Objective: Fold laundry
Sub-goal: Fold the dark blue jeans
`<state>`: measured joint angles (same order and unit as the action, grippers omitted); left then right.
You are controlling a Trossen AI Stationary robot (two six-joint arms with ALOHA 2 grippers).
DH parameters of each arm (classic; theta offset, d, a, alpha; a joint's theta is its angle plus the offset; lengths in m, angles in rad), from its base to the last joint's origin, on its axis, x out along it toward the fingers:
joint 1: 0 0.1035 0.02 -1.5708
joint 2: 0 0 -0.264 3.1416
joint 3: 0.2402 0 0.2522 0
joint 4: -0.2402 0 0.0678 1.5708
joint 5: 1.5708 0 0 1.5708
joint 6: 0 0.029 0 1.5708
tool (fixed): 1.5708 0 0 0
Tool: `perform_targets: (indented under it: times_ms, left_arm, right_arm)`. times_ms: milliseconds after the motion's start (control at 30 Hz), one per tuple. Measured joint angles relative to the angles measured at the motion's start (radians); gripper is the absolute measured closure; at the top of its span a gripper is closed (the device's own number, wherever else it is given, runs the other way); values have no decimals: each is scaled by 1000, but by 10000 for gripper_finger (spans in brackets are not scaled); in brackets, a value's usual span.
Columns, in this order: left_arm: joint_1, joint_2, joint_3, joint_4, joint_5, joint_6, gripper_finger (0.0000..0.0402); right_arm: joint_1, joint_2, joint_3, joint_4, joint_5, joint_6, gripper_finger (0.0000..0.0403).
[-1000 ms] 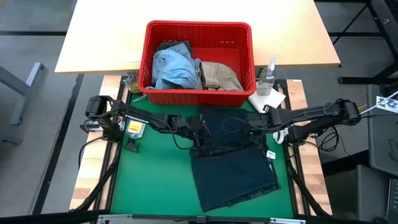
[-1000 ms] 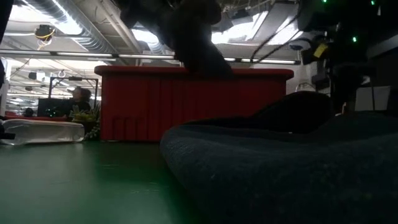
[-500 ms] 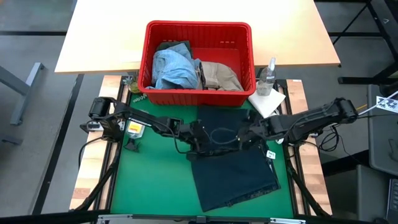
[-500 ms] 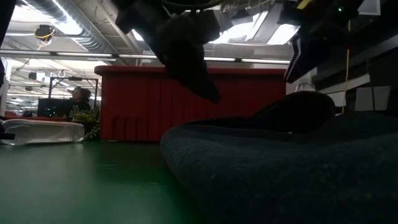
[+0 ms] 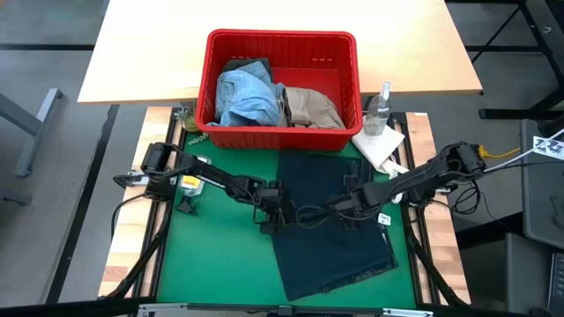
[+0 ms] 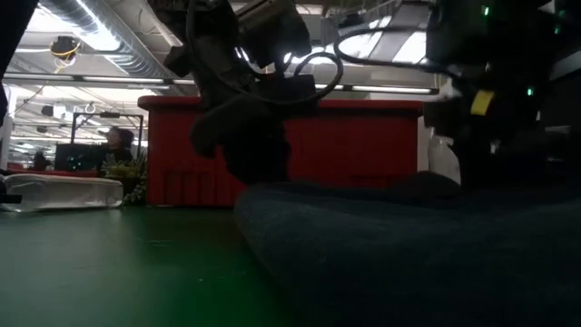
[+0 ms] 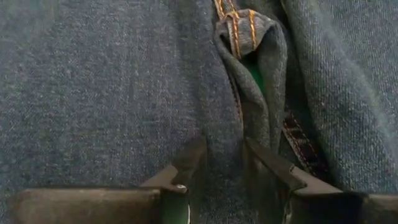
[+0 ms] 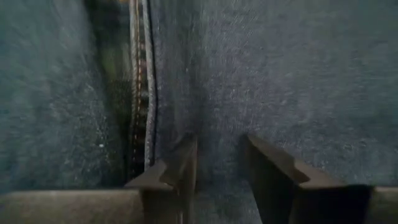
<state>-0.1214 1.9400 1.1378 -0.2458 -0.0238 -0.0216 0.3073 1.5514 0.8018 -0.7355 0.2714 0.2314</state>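
Observation:
Dark navy jeans lie spread on the green mat, reaching from the basket toward the near edge. My left gripper is down on their left edge, and my right gripper is on their right half. Both point steeply down and are shut on denim. In the left wrist view an orange-stitched seam shows, with a bit of green mat beside it. The red basket holds light blue denim, a beige piece and a dark piece. My left gripper pinches the jeans' denim between its two fingers, next to a folded, stitched edge. It comes steeply from above. The cloth at the fingers is down on the jeans lying on the mat; how many layers it holds, I cannot tell. My right gripper pinches denim between its two fingers, beside a stitched seam. It comes from above, pointing down. The cloth there lies low on the rest of the jeans; one layer or several, I cannot tell.
A clear spray bottle and a white cloth sit at the mat's far right corner. A small yellow item lies at the left. Bare green mat is on the jeans' left. The light wooden table lies beyond the basket.
Both grippers have come down and toward the near edge, the right one also toward the left, each still shut on denim. The dark cloth hanging under the left gripper has sunk onto the jeans, and the hump of cloth on the right has flattened.

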Motion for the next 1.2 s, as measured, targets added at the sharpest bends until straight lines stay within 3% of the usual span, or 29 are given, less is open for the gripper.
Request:
perform_targets:
  times_ms: [333,500,667,800,1000,1200]
  left_arm:
    - [-4,-10,-1,-15,7,-4,301]
    - [-6,-74,-5,-53,20,-28,301]
    - [-3,-156,-4,-72,9,-28,301]
    - [-3,-195,-4,-49,-72,-21,301]
    - [36,-208,-4,-41,-222,-21,301]
    - [111,-208,-3,-18,-221,-24,301]
  right_arm:
    - [0,30,23,-32,-27,-6,269]
    - [0,24,84,-66,-91,-78,269]
    - [0,24,178,-196,-89,-116,269]
    - [0,24,265,-340,-18,-144,269]
    - [-5,22,337,-455,227,-161,269]
    - [-87,22,326,-441,230,-231,269]
